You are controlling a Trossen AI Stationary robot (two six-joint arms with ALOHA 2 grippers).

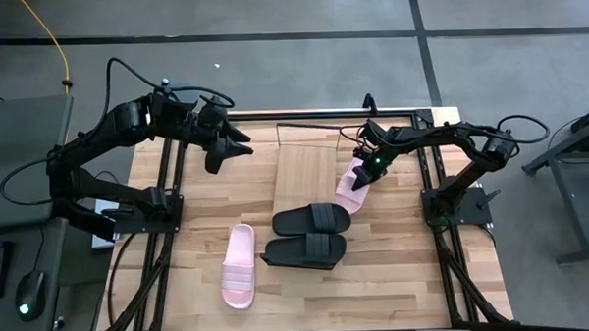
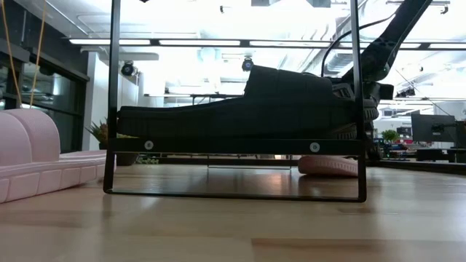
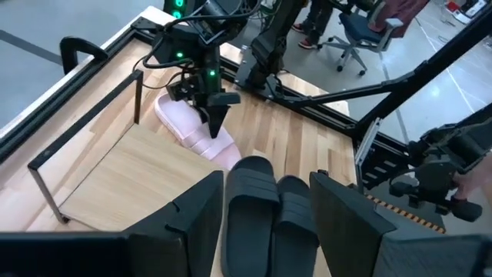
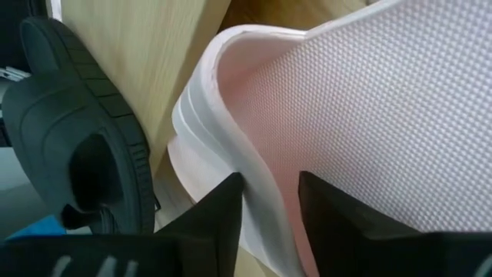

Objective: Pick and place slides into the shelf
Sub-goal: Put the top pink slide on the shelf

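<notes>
Slides from above: two black ones [image 1: 310,234] lay side by side mid-table, one pink slide [image 1: 239,267] left of them, the other pink slide [image 1: 351,187] beside the shelf [image 1: 304,175]. Right gripper [image 1: 363,182] sat on it; left gripper [image 1: 233,148] hovered w/ fingers part open. Low view: wire frame [image 2: 237,193] stood in front of a black slide, office behind. Right wrist: fingers [image 4: 223,208] straddled the pink strap edge, narrow.
</notes>
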